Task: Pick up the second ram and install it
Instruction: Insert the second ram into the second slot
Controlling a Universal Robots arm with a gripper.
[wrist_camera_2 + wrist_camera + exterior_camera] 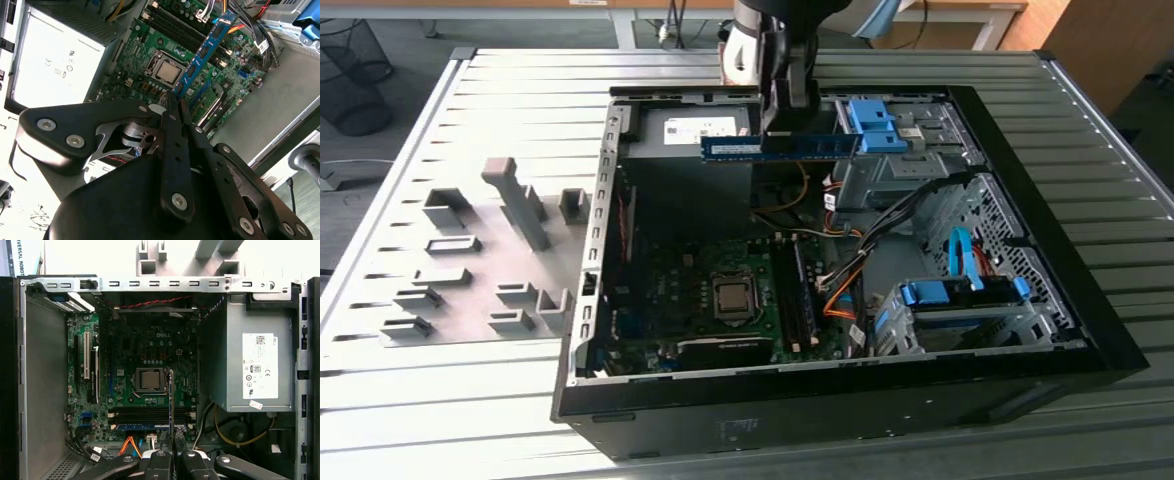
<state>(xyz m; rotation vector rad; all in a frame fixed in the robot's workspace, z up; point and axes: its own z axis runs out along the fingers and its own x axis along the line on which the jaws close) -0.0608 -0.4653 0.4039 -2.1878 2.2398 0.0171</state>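
1. The counter (427, 120), a slatted metal top, carries an open computer case (1067, 340) at centre frame in the exterior view, with a grey fixture (494, 260) at left.
2. The motherboard (680, 290) lies flat in the case floor, lower centre. Its long black memory slots (794, 290) run up and down the frame there.
3. The hand (785, 135) hangs above the case at upper centre, clenched on the second ram (731, 149). The second wrist view shows the hand's (175, 97) two fingers pinched onto the stick (205, 52).
4. The second ram is held in the air, clear of the board, and is not yet seated.
5. The stick's long axis runs left to right in the exterior view, crosswise to the slots. In the first wrist view the stick (171, 400) shows edge-on, crossing the slots (150, 415) at roughly a right angle.
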